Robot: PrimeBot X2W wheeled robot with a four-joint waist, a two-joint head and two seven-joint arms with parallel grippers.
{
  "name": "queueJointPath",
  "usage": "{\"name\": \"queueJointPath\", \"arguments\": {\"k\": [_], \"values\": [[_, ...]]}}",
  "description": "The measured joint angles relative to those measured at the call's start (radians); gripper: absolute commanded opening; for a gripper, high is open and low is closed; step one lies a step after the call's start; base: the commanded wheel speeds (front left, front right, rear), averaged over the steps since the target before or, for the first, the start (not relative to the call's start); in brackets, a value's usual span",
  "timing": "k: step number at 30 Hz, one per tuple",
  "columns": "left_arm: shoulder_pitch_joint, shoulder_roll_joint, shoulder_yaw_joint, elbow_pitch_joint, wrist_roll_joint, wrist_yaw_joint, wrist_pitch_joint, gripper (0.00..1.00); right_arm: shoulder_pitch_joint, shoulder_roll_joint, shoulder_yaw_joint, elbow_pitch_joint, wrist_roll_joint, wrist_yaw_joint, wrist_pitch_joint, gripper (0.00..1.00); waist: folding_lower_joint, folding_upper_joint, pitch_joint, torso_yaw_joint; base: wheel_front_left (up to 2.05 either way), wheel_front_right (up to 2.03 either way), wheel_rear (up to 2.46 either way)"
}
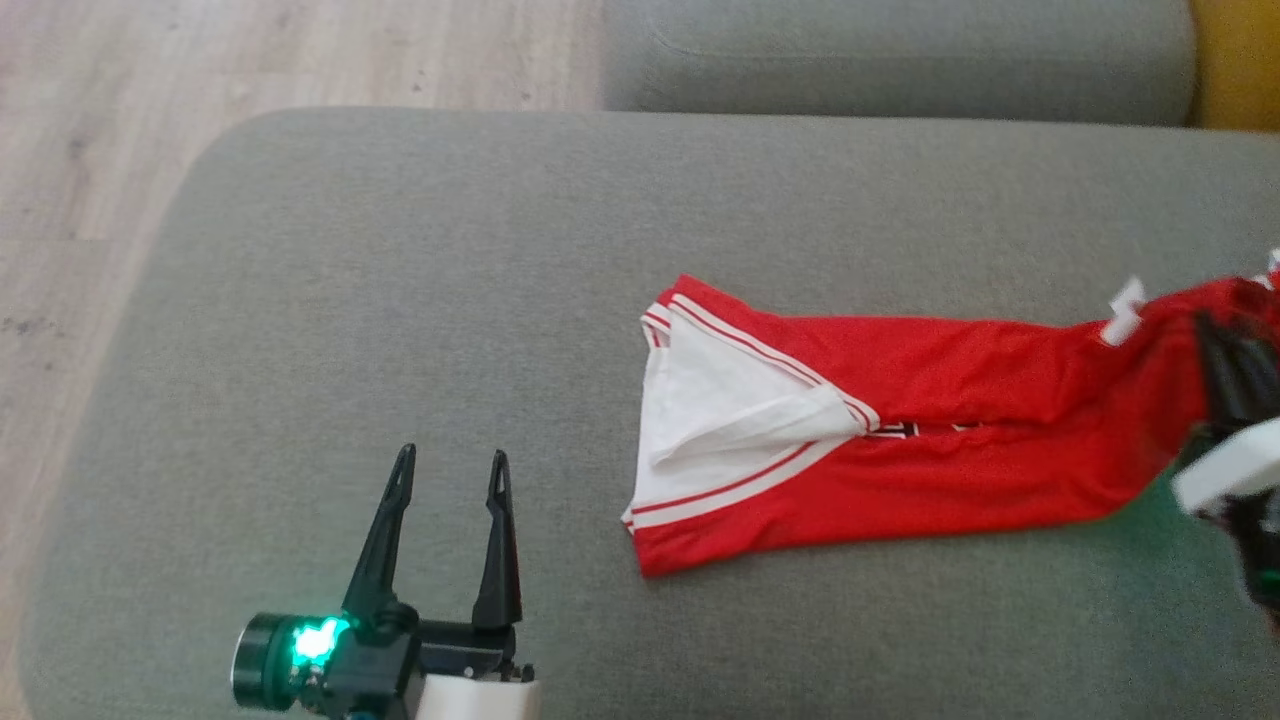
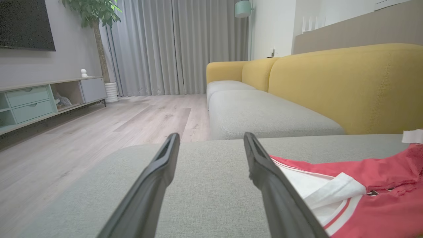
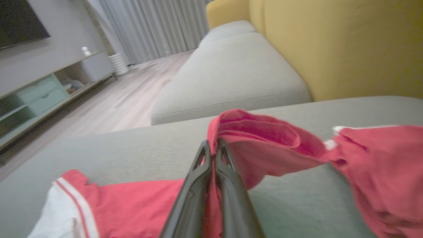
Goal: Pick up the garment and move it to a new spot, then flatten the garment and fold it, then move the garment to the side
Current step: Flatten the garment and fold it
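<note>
Your red jersey garment with white trim (image 1: 900,420) lies stretched across the grey fabric sofa cushion (image 1: 400,300). Your right gripper (image 3: 213,148) pinches its raised red edge between closed fingers. Your left gripper (image 1: 452,462) hovers nearby, fingers spread wide, empty.

Grey cushion (image 1: 400,300), wide, rounded corners; wood floor (image 1: 200,60) past its left edge. On it, right half: red garment (image 1: 950,420), stretched left-right, mostly flat. Left end w/ white lining turned out. Right end bunched, raised off the cushion.
</note>
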Motion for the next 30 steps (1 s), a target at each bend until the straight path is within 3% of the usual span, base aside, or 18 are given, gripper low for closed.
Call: {"name": "queueJointPath", "arguments": {"k": [12, 22, 23, 24, 27, 30], "values": [[0.046, -0.032, 0.036, 0.028, 0.024, -0.071, 0.0, 1.0, 0.005, 0.229, 0.069, -0.215, -0.162, 0.0, 0.207, 0.0, 0.0001, 0.0, -0.052, 0.109, 0.0, 0.0, 0.0], [0.049, -0.06, 0.058, 0.054, 0.042, -0.108, 0.0, 1.0, 0.006, 0.371, 0.184, -0.192, -0.212, 0.0, 0.292, 0.0, 0.0002, 0.0, -0.035, 0.184, 0.0, 0.0, 0.0], [0.049, -0.064, 0.058, 0.056, 0.044, -0.111, 0.0, 1.0, 0.006, 0.382, 0.197, -0.177, -0.217, 0.0, 0.297, 0.22, 0.0002, 0.0, -0.031, 0.189, 0.0, 0.0, 0.0], [0.049, -0.066, 0.06, 0.058, 0.044, -0.114, 0.0, 1.0, 0.006, 0.395, 0.204, -0.163, -0.217, 0.0, 0.302, 1.0, 0.0001, 0.0, -0.028, 0.192, 0.0, 0.0, 0.0], [0.049, -0.073, 0.066, 0.061, 0.045, -0.115, 0.0, 1.0, 0.006, 0.421, 0.208, -0.146, -0.217, 0.0, 0.299, 1.0, 0.0002, 0.0, -0.019, 0.193, 0.0, 0.0, 0.0], [0.049, -0.08, 0.082, 0.061, 0.054, -0.114, 0.0, 1.0, 0.005, 0.426, 0.178, -0.169, -0.219, 0.0, 0.226, 1.0, 0.0002, 0.0, -0.015, 0.179, 0.0, 0.0, 0.0]]}}
